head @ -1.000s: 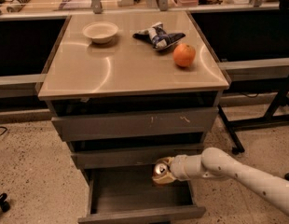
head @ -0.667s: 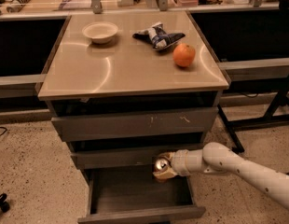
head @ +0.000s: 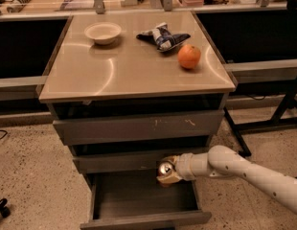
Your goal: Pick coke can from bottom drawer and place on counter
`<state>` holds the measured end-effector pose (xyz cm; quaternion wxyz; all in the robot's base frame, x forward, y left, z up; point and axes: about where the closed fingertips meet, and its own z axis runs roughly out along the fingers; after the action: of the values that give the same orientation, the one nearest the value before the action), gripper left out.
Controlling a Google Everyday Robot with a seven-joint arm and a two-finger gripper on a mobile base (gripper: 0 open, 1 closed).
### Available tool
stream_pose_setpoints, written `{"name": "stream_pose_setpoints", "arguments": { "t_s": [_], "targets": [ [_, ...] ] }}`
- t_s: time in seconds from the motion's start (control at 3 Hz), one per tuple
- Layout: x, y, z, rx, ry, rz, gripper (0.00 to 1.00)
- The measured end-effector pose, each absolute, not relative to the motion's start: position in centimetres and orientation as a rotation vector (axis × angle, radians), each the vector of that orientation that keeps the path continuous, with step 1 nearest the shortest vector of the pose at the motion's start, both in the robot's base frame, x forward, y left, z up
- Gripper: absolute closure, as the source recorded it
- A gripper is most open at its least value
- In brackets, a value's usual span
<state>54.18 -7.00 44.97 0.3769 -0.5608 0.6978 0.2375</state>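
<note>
The bottom drawer is pulled open and its grey tray shows nothing lying in it. My gripper reaches in from the right, just above the drawer's back right part and below the middle drawer's front. It is shut on the coke can, of which only a round silver end shows between the tan fingers. The counter is the glossy beige top of the cabinet, well above the gripper.
On the counter stand a white bowl at the back left, a crumpled blue-and-white bag at the back and an orange at the right. The two upper drawers are shut. A black table leg stands to the right.
The gripper with the can has risen slightly over the open drawer. Nothing on the counter has moved.
</note>
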Motion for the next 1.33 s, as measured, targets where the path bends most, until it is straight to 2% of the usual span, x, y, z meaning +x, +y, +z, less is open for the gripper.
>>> {"name": "stream_pose_setpoints", "arguments": {
  "t_s": [0.67,1.0,1.33],
  "targets": [
    [52.4,-4.2,55.3,-1.492,1.810,0.613,1.00],
    [52.1,-3.3,64.2,-1.493,1.847,0.585,1.00],
    [52.0,-3.4,67.7,-1.518,1.832,0.512,1.00]
  ]
}}
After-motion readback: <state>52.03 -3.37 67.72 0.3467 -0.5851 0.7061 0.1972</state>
